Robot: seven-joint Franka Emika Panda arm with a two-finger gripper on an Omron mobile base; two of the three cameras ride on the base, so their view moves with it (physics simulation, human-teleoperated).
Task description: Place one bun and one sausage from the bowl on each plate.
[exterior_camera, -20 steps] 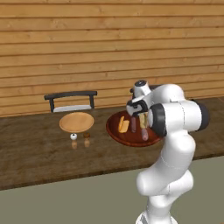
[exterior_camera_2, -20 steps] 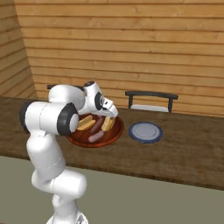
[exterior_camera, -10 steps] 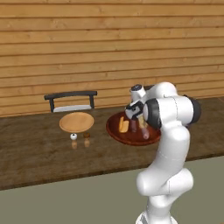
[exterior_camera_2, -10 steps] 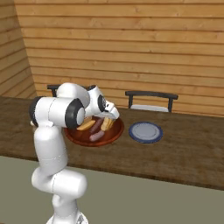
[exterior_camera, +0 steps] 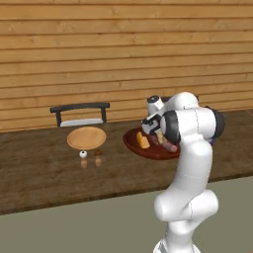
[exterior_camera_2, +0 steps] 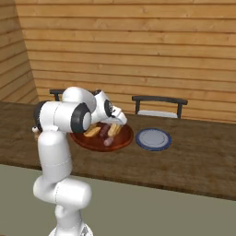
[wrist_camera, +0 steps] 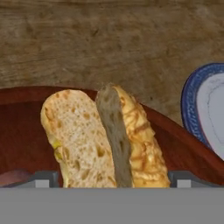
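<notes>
The dark reddish-brown bowl [exterior_camera: 136, 147] [exterior_camera_2: 87, 142] [wrist_camera: 26, 94] sits on the wooden counter with buns [exterior_camera: 143, 141] [exterior_camera_2: 92, 131] and sausages [exterior_camera: 171, 147] [exterior_camera_2: 109, 141] in it. My gripper [exterior_camera: 155, 134] [exterior_camera_2: 120, 121] [wrist_camera: 113, 179] hangs low over the bowl, open, its fingertips [wrist_camera: 43, 178] standing wide on either side of a split bun [wrist_camera: 105, 140]; I see no contact with the bun. The tan plate [exterior_camera: 86, 137] lies left of the bowl. The pale blue-grey plate [exterior_camera_2: 153, 138] [wrist_camera: 205, 105] lies right of it. Both plates are bare.
A small white shaker [exterior_camera: 83, 154] and a brown shaker [exterior_camera: 98, 152] stand just in front of the tan plate. Dark chairs [exterior_camera: 81, 114] [exterior_camera_2: 159, 105] stand behind the counter against the plank wall. The counter's front edge runs close to my base.
My arm has leaned further in over the bowl and the hand has come lower onto the buns. The plates have stayed put, but the bowl has shifted right and the food in it has moved.
</notes>
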